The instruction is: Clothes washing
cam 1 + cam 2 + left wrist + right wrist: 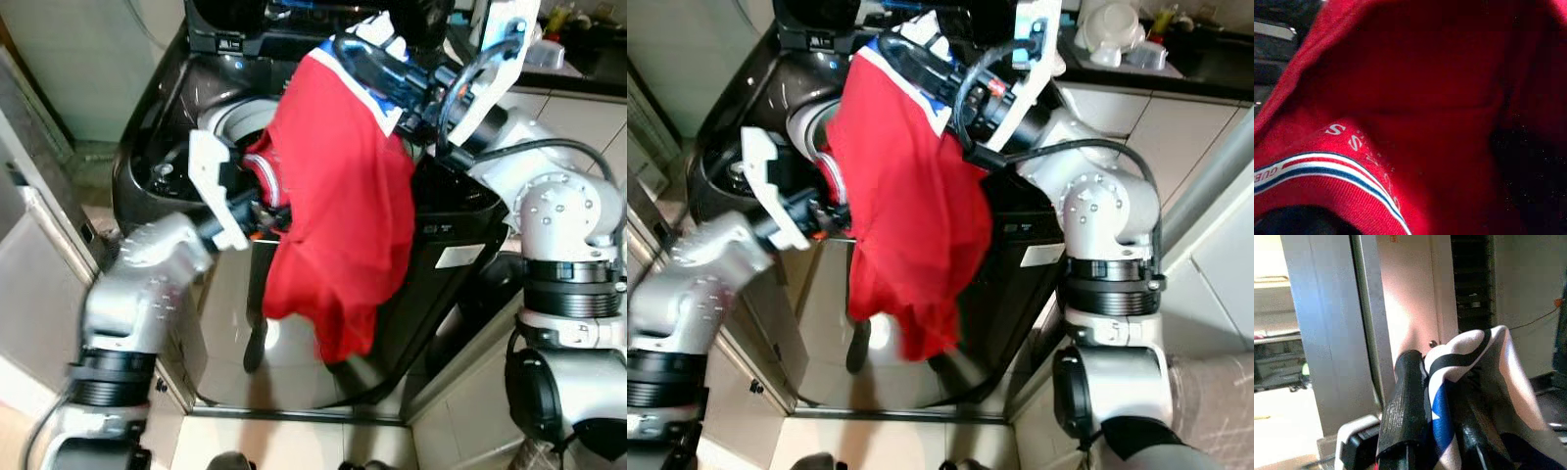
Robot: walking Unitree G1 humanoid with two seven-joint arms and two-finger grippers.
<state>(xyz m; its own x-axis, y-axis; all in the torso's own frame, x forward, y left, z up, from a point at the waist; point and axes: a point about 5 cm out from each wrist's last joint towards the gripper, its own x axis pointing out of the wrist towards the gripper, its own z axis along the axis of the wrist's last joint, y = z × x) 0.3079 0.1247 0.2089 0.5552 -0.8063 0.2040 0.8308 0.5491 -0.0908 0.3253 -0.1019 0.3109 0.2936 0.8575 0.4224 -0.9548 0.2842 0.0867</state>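
A red garment (343, 206) with a white, blue and red striped collar hangs over the front of the dark top-loading washing machine (460, 211). My right gripper (370, 57) holds it high above the machine, shut on its white and blue printed part. The cloth drapes down past the machine's front. The open drum (235, 122) lies behind the garment's left edge, under the raised lid (230, 20). My left gripper (263, 211) reaches into the garment's left side at drum height; red fabric (1415, 98) with a striped band shows close up in the left wrist view.
A kitchen counter (1205, 59) with a white bowl (1109, 24) and bottles runs behind the machine on the right. White cabinet fronts (1176, 127) stand below it. A grey cabinet (39, 264) sits close on the left. Pale floor tiles (294, 441) lie in front.
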